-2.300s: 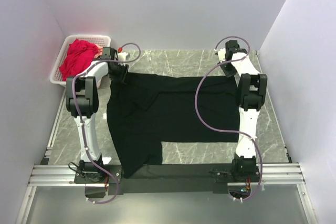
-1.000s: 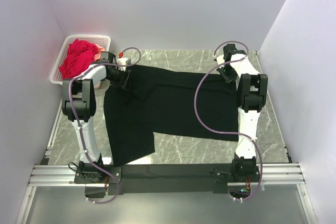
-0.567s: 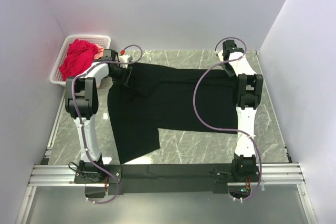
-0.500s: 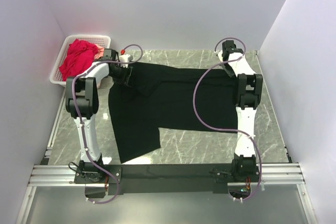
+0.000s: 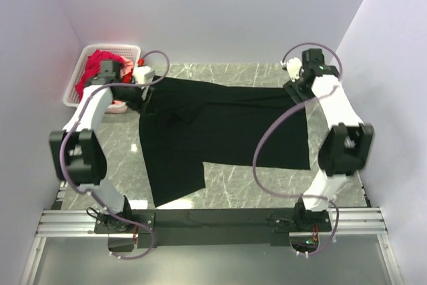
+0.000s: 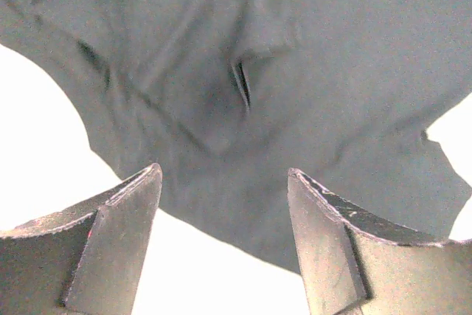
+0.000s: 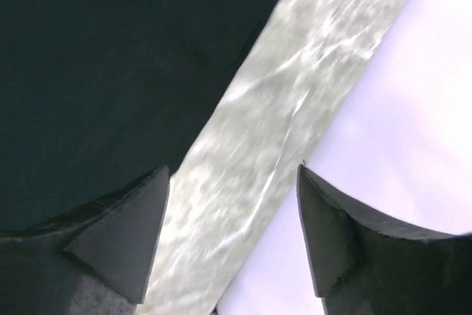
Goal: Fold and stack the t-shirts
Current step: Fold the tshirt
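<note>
A large black t-shirt point(image 5: 220, 131) lies spread on the marble table, with one sleeve reaching toward the near edge. My left gripper point(image 5: 138, 91) hovers over its far left corner. In the left wrist view it point(image 6: 225, 182) is open and empty above the wrinkled black cloth point(image 6: 295, 71). My right gripper point(image 5: 295, 87) hangs by the far right corner. In the right wrist view it point(image 7: 232, 178) is open over bare marble, with the shirt's edge point(image 7: 110, 57) to its left. A crimson red t-shirt point(image 5: 100, 61) lies bunched in the basket.
The white lattice basket point(image 5: 72, 95) stands at the far left against the wall. Walls close in the left, back and right sides point(image 7: 398, 108). Marble table point(image 5: 253, 191) shows in front of the shirt and along its right side.
Both grippers have opened and let go of the black shirt's far corners. Both arms have swung outward and up. The shirt has settled flat on the table.
</note>
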`<state>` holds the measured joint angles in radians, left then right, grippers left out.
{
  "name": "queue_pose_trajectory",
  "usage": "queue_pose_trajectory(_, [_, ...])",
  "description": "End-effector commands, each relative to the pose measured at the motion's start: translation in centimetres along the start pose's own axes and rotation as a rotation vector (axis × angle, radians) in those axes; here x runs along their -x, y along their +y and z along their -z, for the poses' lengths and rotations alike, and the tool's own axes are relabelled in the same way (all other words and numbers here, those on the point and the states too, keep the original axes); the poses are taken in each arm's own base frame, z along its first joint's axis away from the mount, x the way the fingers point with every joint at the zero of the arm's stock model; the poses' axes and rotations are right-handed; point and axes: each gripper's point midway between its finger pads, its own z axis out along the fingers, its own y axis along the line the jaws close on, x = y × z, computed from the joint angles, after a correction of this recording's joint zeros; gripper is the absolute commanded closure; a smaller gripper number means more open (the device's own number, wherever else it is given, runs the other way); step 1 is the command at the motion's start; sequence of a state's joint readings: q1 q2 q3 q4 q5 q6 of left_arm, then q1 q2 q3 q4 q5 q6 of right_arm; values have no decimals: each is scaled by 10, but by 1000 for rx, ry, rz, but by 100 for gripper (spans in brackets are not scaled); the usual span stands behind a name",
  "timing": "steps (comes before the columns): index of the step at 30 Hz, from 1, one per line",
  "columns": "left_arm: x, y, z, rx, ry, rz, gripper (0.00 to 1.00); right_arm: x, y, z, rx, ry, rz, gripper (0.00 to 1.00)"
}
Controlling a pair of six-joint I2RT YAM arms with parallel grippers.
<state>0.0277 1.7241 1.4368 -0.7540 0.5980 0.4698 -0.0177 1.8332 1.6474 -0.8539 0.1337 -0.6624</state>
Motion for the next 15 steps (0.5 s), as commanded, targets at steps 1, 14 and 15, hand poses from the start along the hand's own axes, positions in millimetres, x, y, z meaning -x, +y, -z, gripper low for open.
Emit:
queue_pose_trajectory(1, [-50,-31,21,-166,91,-92,26,-45,64,24,245,48,82,28])
queue_pose_trajectory(14, [-117,-41,24,-153,196,-205,31,-167,157,1,251,169,266,44])
queue_pose_trajectory(15, [-121,-42,23,-157,203,-209,31,-170,158,-1,254,172,269,43])
